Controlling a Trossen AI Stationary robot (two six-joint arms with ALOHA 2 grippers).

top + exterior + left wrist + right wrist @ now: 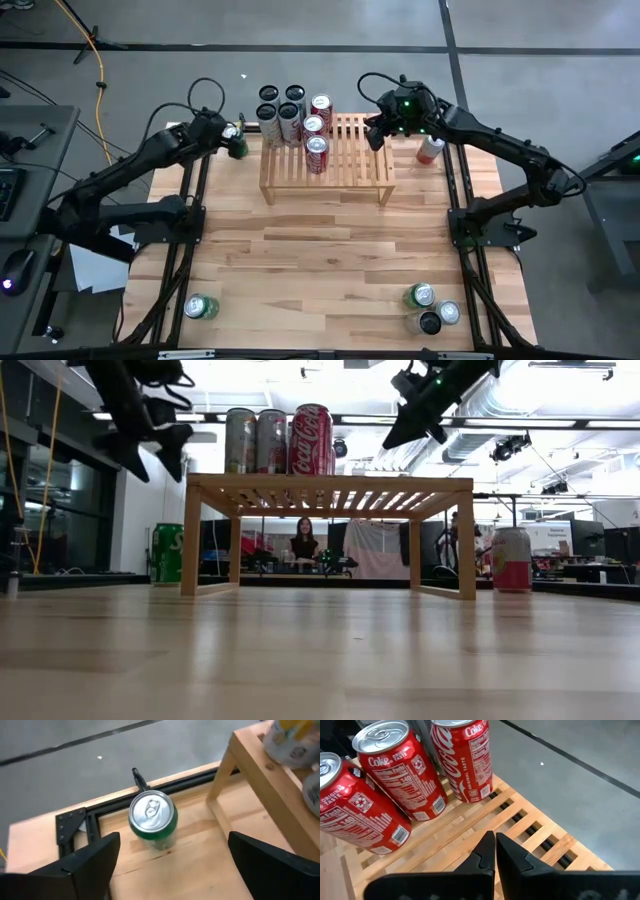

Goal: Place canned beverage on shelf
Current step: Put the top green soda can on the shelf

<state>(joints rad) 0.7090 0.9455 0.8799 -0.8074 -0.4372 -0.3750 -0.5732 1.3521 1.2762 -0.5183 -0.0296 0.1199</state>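
Green can (153, 820) upright at the desk's (330, 250) far-left corner, beside the shelf (350, 165), left pincer (170, 865) spread above it, right pincer (495, 855) pressed together over shelf slats.

grey floor (520, 25), bright ceiling lights (560, 422), seated person (303, 543).

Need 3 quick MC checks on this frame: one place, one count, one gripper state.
1. Where is the green can below the left gripper?
A. on the shelf
B. on the table beside the shelf
C. in the right gripper

2. How many red Coke cans stand on the shelf?
A. three
B. one
C. five

3. How are the right gripper's fingers?
A. open
B. shut on a can
C. shut, holding nothing

Key:
1 B: the green can stands on the table by the shelf leg, under the open left gripper.
2 A: three Coke cans show.
3 C: the right gripper fingers meet above bare slats.
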